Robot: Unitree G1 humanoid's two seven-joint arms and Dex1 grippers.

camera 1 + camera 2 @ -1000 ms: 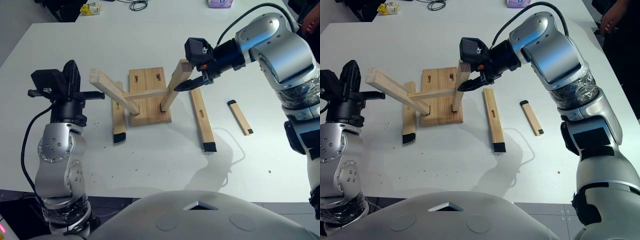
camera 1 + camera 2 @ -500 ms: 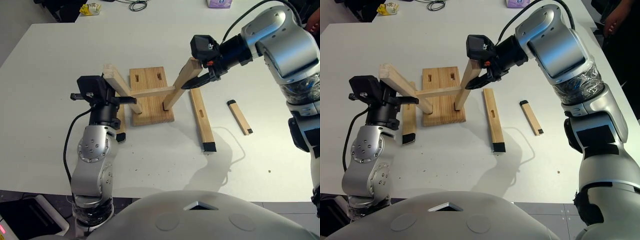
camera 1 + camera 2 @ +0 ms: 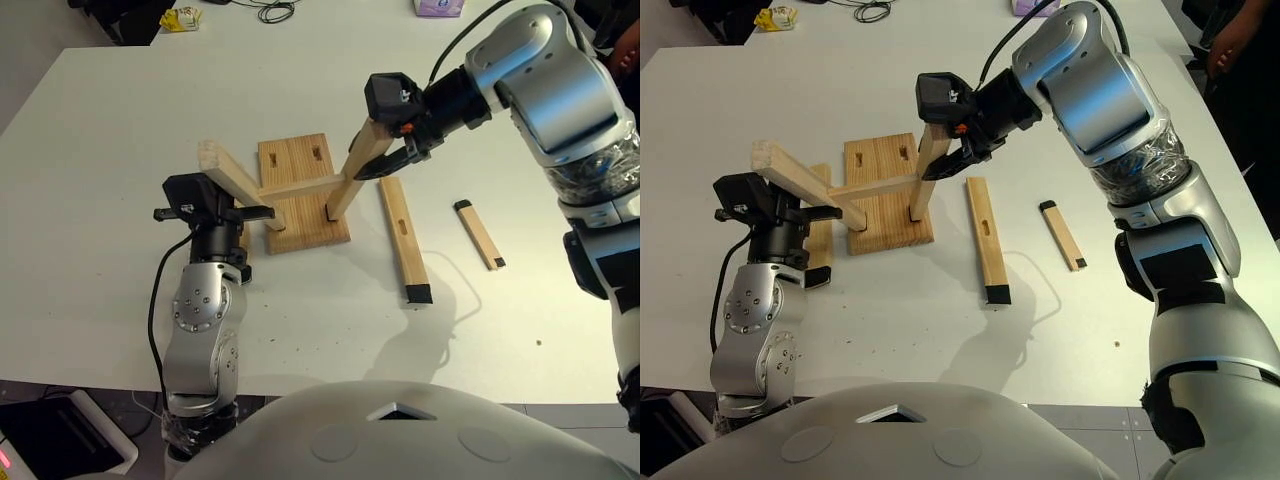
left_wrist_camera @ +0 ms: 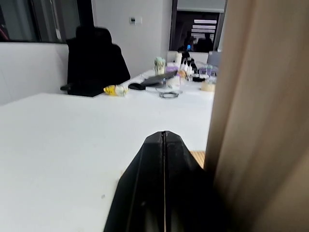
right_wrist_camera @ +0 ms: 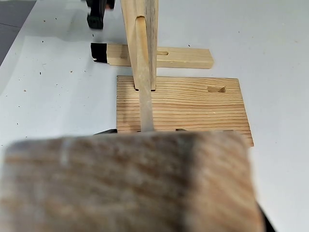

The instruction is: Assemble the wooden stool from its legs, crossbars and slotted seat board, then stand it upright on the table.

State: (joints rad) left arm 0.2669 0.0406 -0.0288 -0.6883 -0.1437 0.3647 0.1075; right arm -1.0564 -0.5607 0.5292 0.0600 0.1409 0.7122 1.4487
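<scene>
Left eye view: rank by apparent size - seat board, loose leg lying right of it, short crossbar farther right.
1. seat board: largest, partly covered by the standing legs.
2. loose leg: about as long, far narrower.
3. short crossbar: smallest.
All lie flat at similar distance, so the order holds.

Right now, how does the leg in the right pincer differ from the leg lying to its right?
The held leg stands tilted on the seat board; the loose leg lies flat on the table. The held leg joins a crossbar, gripped by the right pincer; the loose leg touches neither. Both are pale wood.
</scene>
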